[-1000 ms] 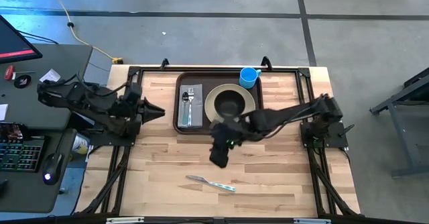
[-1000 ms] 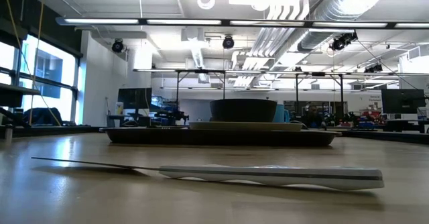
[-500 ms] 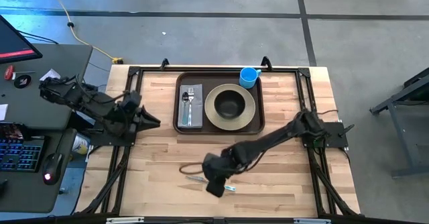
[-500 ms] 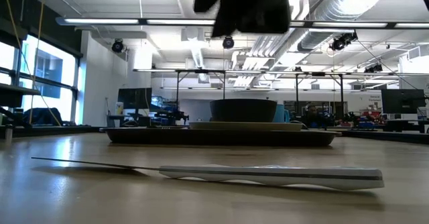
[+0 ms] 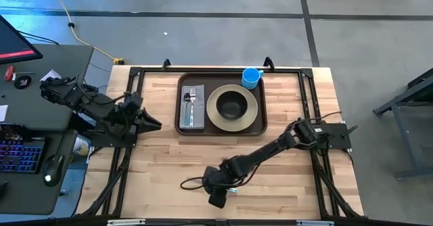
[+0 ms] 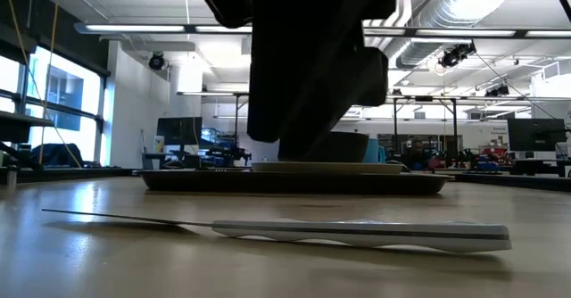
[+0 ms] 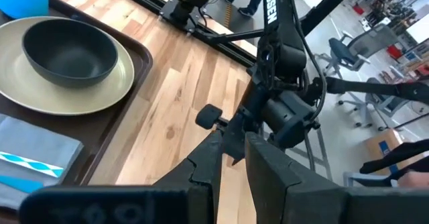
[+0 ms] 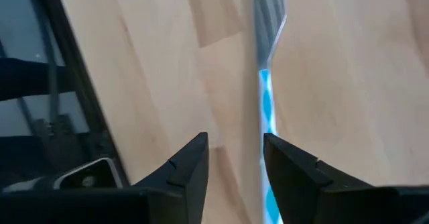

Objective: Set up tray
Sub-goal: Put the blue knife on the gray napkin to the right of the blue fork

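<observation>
The dark brown tray (image 5: pixel 183 84) lies at the table's far middle. It holds a grey napkin (image 5: pixel 196 111) with a spoon and fork, a beige plate (image 5: pixel 213 111) with a dark bowl (image 5: pixel 232 104), and a blue cup (image 5: pixel 252 77). A knife (image 8: pixel 267 110) with a blue-and-white handle lies flat on the wood near the front edge (image 6: pixel 357 234). My right gripper (image 8: pixel 234 160) hangs open just above it, pointing steeply down, its right finger over the handle, clear of it (image 6: pixel 303 146). My left gripper (image 7: pixel 232 160) waits at the table's left (image 5: pixel 154 123), slightly open with nothing in it.
Bare wood lies between the tray and the knife. A black frame rail (image 5: pixel 298 74) runs round the table's edges. A desk with a keyboard and mouse (image 5: pixel 27 151) stands beyond the left edge.
My right gripper has swung from beside the tray's near edge toward the table's near edge and dropped low over the knife, tipping further downward. The knife has stayed where it was. My left gripper has turned slightly toward the near edge.
</observation>
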Robot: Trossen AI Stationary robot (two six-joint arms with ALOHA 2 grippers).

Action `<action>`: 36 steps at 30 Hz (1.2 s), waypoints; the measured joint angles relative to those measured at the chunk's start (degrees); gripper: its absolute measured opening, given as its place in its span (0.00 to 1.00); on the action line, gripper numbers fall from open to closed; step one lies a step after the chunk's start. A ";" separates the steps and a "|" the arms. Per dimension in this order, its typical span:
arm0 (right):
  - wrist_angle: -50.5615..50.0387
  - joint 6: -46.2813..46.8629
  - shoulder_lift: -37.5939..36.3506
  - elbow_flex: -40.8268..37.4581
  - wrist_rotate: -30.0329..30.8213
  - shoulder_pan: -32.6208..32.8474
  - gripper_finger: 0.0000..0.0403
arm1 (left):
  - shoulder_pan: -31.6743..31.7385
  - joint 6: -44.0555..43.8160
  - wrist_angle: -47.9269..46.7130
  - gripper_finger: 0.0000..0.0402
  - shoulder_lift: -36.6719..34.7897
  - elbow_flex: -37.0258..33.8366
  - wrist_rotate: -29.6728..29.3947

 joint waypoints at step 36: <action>1.37 -7.82 4.66 0.00 4.72 -0.04 0.26 | 0.02 -3.74 -2.15 0.25 -0.04 0.04 -0.13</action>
